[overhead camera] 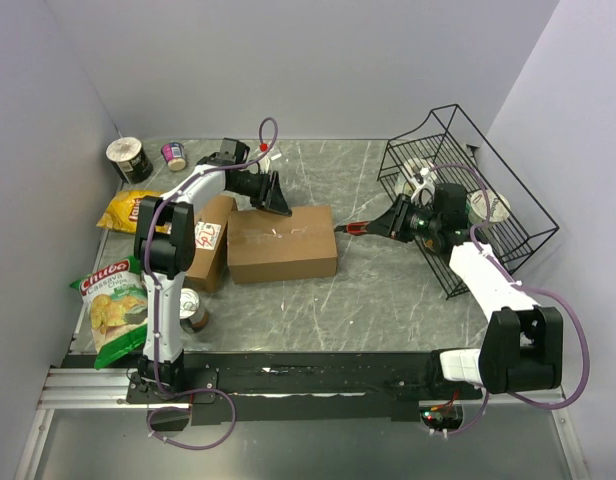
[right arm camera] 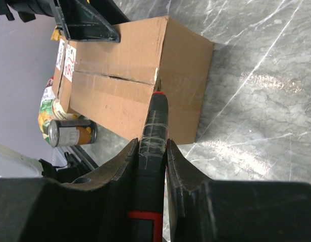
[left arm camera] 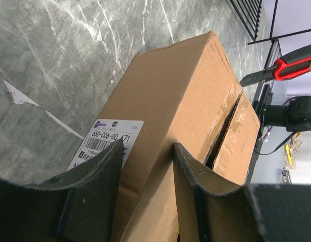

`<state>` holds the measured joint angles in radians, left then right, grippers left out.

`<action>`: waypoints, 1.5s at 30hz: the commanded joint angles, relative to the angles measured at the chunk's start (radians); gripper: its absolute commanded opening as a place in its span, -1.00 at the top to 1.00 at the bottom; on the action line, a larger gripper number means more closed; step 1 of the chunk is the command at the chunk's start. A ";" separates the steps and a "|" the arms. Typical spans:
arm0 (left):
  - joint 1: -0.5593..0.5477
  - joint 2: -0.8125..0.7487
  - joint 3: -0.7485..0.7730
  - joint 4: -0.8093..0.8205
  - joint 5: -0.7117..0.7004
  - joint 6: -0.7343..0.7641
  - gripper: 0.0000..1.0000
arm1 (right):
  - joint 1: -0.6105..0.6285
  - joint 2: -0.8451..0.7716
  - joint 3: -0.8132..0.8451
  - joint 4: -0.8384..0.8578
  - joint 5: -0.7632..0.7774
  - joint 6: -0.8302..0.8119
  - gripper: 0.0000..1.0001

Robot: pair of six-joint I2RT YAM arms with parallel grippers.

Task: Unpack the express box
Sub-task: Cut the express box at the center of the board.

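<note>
Right gripper is clamped on the cutter, tip at the express box seam, mid-worktop. Left gripper, jaws apart, bears on the middle of its far edge. I judge it light, stiff and prone to sliding: brace the corners, not the flaps.
</note>
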<state>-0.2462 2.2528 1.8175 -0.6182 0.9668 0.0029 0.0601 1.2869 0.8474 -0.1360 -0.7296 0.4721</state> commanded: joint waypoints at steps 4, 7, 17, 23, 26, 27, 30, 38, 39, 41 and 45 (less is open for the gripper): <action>-0.021 0.125 -0.018 0.055 -0.370 0.052 0.98 | 0.012 -0.061 0.018 -0.145 -0.159 -0.039 1.00; -0.024 0.116 -0.023 0.046 -0.340 0.059 0.98 | -0.020 -0.096 0.027 -0.160 -0.078 -0.046 1.00; -0.024 0.082 -0.064 0.018 -0.304 0.081 0.98 | -0.055 0.000 -0.010 0.205 -0.034 0.178 1.00; -0.022 0.076 -0.070 0.005 -0.310 0.097 0.98 | -0.055 0.006 -0.022 0.243 0.047 0.142 1.00; -0.024 0.076 -0.073 0.005 -0.315 0.095 0.98 | -0.055 0.015 -0.016 0.228 0.050 0.123 1.00; -0.025 0.076 -0.072 0.005 -0.316 0.097 0.98 | -0.054 0.020 -0.021 0.246 0.039 0.129 1.00; -0.028 0.079 -0.067 0.006 -0.318 0.097 0.98 | -0.055 0.032 -0.018 0.245 0.022 0.129 1.00; -0.030 0.079 -0.067 0.002 -0.318 0.100 0.98 | -0.055 0.043 -0.031 0.237 0.019 0.129 1.00; -0.030 0.079 -0.069 0.003 -0.318 0.097 0.98 | -0.055 0.045 -0.031 0.233 0.019 0.128 1.00; -0.030 0.079 -0.069 0.005 -0.316 0.097 0.98 | -0.055 0.049 -0.034 0.236 0.019 0.129 1.00; -0.030 0.080 -0.066 0.005 -0.318 0.097 0.98 | -0.046 0.065 -0.031 0.227 0.009 0.128 1.00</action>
<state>-0.2539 2.2467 1.8076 -0.5877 0.9668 0.0105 0.0086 1.3346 0.8150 0.0486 -0.7021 0.6109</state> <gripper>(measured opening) 0.468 0.313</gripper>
